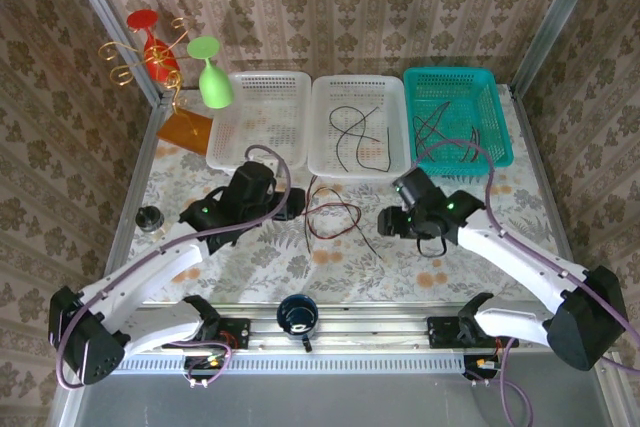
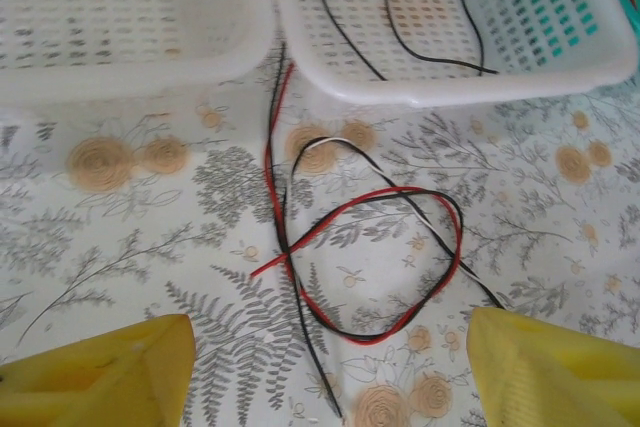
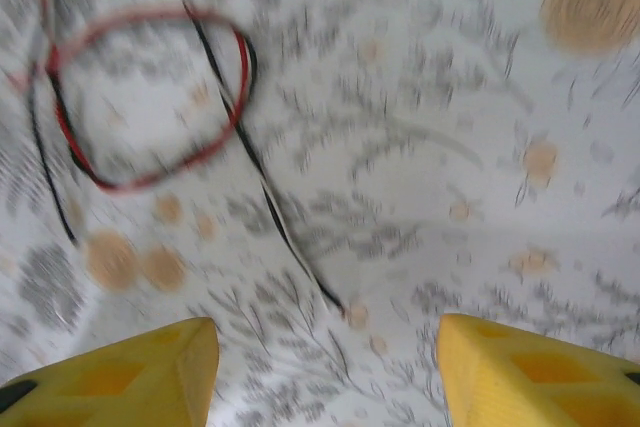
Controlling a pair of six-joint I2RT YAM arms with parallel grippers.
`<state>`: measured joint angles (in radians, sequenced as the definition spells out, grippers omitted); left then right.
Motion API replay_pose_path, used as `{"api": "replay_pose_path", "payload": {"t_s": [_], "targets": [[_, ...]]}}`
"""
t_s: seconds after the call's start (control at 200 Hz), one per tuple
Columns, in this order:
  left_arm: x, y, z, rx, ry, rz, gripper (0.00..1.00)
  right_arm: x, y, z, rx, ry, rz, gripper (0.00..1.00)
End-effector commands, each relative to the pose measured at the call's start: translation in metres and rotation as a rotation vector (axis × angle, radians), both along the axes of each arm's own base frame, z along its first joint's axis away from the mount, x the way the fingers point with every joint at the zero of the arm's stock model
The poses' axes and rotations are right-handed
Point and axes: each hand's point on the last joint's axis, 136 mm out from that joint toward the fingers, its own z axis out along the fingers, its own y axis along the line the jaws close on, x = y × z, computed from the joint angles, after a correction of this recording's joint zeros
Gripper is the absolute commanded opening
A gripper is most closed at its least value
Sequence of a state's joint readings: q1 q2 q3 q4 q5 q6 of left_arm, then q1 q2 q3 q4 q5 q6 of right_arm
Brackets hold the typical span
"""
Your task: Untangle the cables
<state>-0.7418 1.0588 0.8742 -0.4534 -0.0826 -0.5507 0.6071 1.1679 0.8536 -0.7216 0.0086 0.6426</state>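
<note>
At the far left, beyond the flower-patterned table, a gold wire stand carries a red plastic goblet and a green plastic goblet. A small dark round object sits on the table's left side. Farther back stands a white perforated plastic basket.

The left end effector hangs over the middle of the table, released. Its yellow fingers stand well apart, and the wires on the table are all that shows between them.

Just to its right, the tangled cables lie on the table: thin red and black wires crossing in a loop, with strands running away toward the gap between the two white baskets. Near them, at the table's near edge, stands a dark blue mug. The middle white perforated basket holds loose black cables.

Right of the tangle, the right end effector is likewise released, its yellow fingertips spread over bare table in a blurred view.

At the far right, a teal perforated basket holds more dark cables.
</note>
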Motion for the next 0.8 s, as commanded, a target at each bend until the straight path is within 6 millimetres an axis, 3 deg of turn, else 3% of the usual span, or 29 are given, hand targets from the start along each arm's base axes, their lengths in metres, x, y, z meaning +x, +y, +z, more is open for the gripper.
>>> {"api": "replay_pose_path", "payload": {"t_s": [0.0, 0.16, 0.435, 0.795], "targets": [[-0.008, 0.009, -0.009, -0.070, 0.105, 0.019, 0.71, -0.015, -0.003, -0.020, -0.077, 0.032, 0.018, 0.59], [-0.007, 0.009, -0.010, -0.099, 0.174, 0.007, 0.68, -0.022, 0.019, -0.046, -0.104, 0.071, 0.119, 0.52], [-0.009, 0.000, -0.019, -0.130, 0.209, 0.003, 0.68, -0.017, 0.042, -0.079, -0.139, 0.134, 0.247, 0.36], [-0.011, -0.008, -0.020, -0.120, 0.218, -0.014, 0.67, -0.014, 0.042, -0.095, -0.193, 0.158, 0.285, 0.30]]}}
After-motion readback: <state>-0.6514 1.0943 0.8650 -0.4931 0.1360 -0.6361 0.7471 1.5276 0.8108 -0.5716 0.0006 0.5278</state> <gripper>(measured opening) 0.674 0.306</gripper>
